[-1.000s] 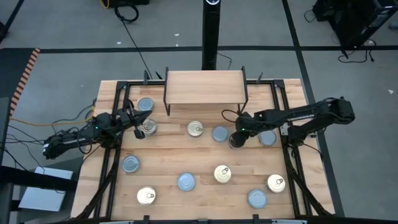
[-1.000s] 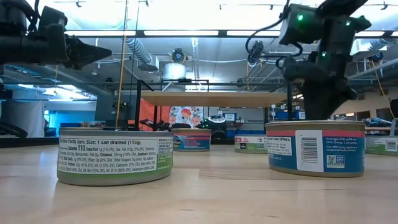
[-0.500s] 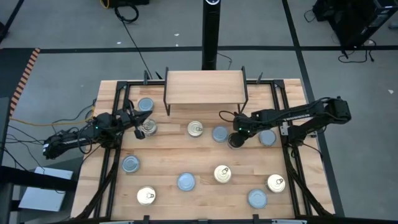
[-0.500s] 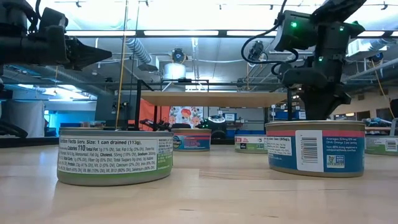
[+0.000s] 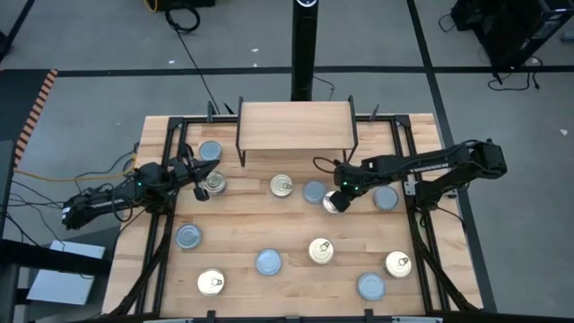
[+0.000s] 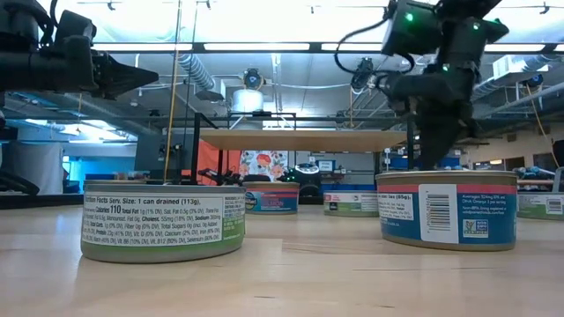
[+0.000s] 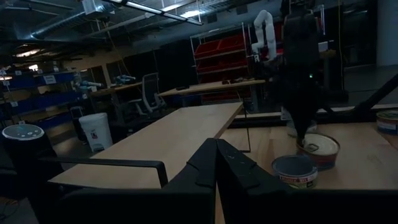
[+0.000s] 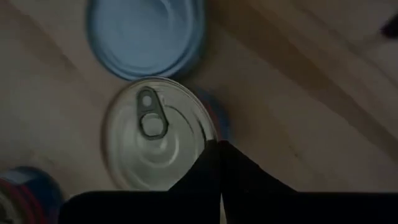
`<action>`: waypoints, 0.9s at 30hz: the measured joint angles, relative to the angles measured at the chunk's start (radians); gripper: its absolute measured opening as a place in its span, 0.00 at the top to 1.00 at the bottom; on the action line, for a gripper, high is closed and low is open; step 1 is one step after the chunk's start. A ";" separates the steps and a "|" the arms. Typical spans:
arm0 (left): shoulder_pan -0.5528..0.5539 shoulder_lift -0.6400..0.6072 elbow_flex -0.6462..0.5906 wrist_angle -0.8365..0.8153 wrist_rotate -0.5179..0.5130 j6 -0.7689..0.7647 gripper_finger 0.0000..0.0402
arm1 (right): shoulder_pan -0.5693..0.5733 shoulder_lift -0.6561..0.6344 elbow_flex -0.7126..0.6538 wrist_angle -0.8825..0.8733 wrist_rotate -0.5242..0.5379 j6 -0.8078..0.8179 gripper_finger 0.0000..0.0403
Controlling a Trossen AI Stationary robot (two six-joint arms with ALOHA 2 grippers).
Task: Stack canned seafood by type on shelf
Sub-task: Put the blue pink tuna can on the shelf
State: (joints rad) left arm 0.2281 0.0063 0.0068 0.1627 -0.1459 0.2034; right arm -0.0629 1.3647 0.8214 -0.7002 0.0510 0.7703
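Several flat round tins lie scattered on the slatted tabletop, some gold-topped, some blue-grey. The empty shelf (image 5: 294, 126) stands at the far middle. My right gripper (image 5: 338, 191) points steeply down, shut, over the rim of a gold pull-tab tin (image 8: 158, 134) that sits flat beside a blue-grey tin (image 8: 146, 34). My left gripper (image 5: 199, 187) hovers shut and level at the table's left, beside another gold tin (image 5: 213, 186), touching nothing. My right gripper comes from above, slanting, with its shut fingertips (image 8: 211, 155) at the gold tin's rim (image 8: 202, 127), on the side away from the pull tab. The tin sits flat on the table. Whether the tips press the rim or only hover over it, I cannot tell.
More tins lie near the front: gold ones (image 5: 211, 283) (image 5: 321, 250) (image 5: 398, 264) and blue-grey ones (image 5: 268, 262) (image 5: 371, 286) (image 5: 188, 236). A blue-grey tin (image 5: 386, 198) sits right of my right gripper. Black frame rails (image 5: 163, 242) run along both table sides.
My right gripper has shut, rolled a little, and shifted slightly toward the table's left and far side. The gold tin beneath it, hidden by the gripper before, now shows its top and sits a little farther left, next to the blue-grey tin.
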 joint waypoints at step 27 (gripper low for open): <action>0.000 0.000 0.000 0.001 -0.003 0.000 0.98 | 0.104 -0.002 0.069 0.040 0.113 -0.069 1.00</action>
State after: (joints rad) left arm 0.2281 0.0067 0.0069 0.1637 -0.1490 0.2035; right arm 0.0407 1.3628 0.8908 -0.6598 0.1636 0.7013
